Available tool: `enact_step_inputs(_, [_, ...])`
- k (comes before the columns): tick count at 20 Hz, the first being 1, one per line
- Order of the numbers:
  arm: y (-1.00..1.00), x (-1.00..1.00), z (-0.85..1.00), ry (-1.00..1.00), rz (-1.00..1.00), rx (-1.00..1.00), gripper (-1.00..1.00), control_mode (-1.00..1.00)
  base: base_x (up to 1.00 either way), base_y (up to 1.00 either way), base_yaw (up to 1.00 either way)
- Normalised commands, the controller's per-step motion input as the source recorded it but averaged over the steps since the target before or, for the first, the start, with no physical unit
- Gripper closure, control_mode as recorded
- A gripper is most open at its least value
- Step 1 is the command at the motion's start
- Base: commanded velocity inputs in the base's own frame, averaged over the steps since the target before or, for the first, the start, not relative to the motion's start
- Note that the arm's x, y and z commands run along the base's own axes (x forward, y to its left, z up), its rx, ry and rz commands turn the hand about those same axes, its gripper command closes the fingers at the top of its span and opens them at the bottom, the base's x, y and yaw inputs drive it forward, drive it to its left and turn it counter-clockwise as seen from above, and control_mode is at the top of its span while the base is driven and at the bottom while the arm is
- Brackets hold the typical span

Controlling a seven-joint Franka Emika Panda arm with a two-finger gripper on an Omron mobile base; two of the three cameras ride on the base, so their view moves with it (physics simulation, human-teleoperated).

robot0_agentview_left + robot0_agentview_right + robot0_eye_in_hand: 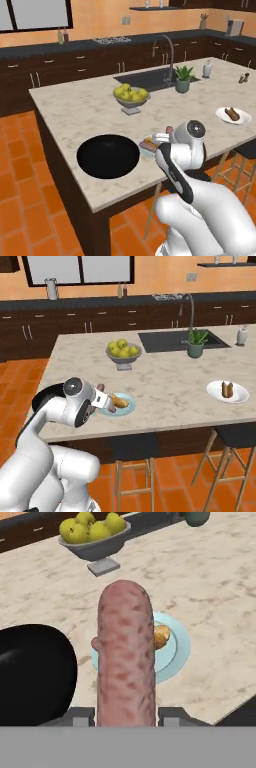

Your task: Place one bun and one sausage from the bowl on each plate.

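Currently closed on a sausage [125, 657]: gripper [126, 716] with a fingertip at each side of the pinkish cylinder, which stands up along the hand view. Held over the pale blue plate [177, 652], near the counter's front edge. On that plate, a golden-tan bun [161, 636], partly hidden behind the held sausage; seen from the right base view as a bun [119, 401] on the blue plate [127, 404] just beyond the hand. Beside the plate, the black bowl [107, 155], inside dark with no contents made out. Well apart along the marble counter [75, 107], the white plate [239, 393] carrying a brownish piece [227, 389]; bun or sausage, cannot tell. Farther back, a grey footed bowl of yellow-green fruit [131, 98], near a sink [145, 79] and a potted plant [183, 79].
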Motion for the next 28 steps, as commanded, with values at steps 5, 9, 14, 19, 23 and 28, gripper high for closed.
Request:
enact_step_inputs(5, [0.0,0.0,0.0,0.0,0.0,0.0,1.0,1.0,0.0,-1.0,-0.01])
enact_step_inputs(9, [0.0,0.0,0.0,0.0,0.0,0.0,1.0,1.0,0.03,-1.0,-0.13])
enact_step_inputs(14, [0.0,0.0,0.0,0.0,0.0,0.0,1.0,1.0,0.1,-1.0,-0.22])
enact_step_inputs(19, [0.0,0.0,0.0,0.0,0.0,0.0,1.0,1.0,0.46,-1.0,-0.26])
enact_step_inputs(23, [0.0,0.0,0.0,0.0,0.0,0.0,1.0,1.0,1.0,-0.6,0.1])
enact_step_inputs(28, [0.34,0.3,-0.06,0.17,0.1,-0.07,1.0,-1.0,0.56,0.21,0.22])
